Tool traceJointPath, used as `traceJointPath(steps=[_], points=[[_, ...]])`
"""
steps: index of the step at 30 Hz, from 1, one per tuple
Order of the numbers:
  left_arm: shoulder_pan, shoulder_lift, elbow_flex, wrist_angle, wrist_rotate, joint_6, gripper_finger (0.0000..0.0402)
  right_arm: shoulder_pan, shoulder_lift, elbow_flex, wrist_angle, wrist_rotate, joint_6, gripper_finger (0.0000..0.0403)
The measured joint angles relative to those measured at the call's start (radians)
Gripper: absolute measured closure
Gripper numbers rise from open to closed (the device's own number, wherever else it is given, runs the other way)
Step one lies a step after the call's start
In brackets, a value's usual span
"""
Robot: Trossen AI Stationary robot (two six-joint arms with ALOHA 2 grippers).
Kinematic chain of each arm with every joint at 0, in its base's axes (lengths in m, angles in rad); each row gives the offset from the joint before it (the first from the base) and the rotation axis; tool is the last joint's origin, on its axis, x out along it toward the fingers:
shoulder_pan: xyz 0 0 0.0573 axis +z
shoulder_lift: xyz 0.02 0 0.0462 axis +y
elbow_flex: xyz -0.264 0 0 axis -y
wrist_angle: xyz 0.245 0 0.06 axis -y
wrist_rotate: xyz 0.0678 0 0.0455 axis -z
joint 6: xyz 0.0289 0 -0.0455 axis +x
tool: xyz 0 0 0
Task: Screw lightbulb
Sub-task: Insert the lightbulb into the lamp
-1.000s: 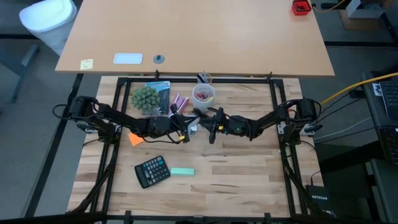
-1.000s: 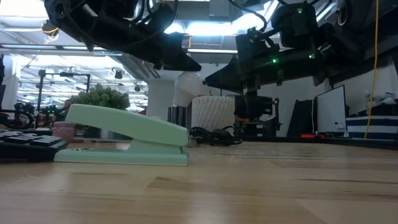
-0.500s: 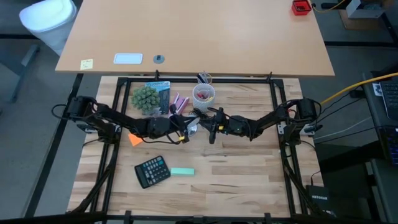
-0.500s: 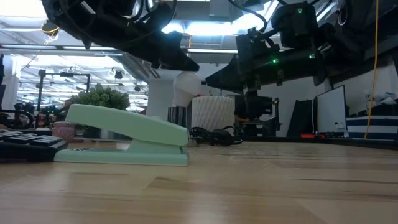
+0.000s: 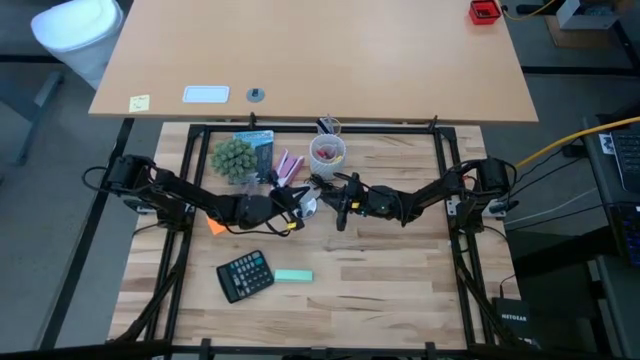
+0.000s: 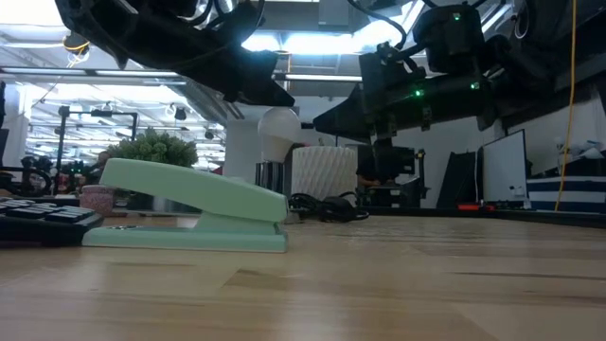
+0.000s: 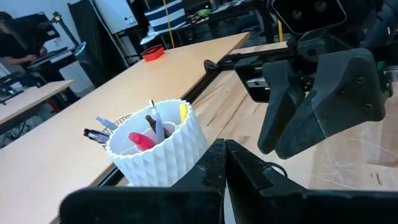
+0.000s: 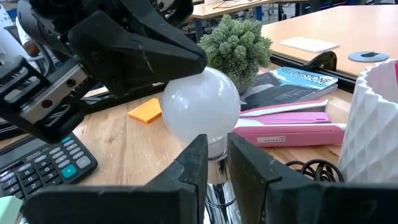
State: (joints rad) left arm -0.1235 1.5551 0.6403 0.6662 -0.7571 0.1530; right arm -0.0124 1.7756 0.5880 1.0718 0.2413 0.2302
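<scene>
The left gripper (image 5: 291,203) had drawn slightly back toward the desk's left edge, fingers shut beside the lightbulb (image 8: 200,112) (globe plain in the right wrist view). Bulb sat near the desk's middle, just beside the white cup (image 5: 327,153). The right gripper (image 8: 214,163) was slightly open beside the bulb, position unchanged.

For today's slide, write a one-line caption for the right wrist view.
Left gripper is shut beside the white lightbulb's top; right gripper sits at its base.
</scene>
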Motion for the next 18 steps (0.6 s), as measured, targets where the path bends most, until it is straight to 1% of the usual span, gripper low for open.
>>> traceJointPath(steps=[8,18], points=[[-0.003,0.0,-0.001,-0.001,-0.035,-0.049,0.04,0.0,0.0,0.0,0.0,0.0,0.0,0.0339],[-0.003,0.0,-0.001,-0.003,-0.045,-0.105,0.04,0.0,0.0,0.0,0.0,0.0,0.0,0.0339]])
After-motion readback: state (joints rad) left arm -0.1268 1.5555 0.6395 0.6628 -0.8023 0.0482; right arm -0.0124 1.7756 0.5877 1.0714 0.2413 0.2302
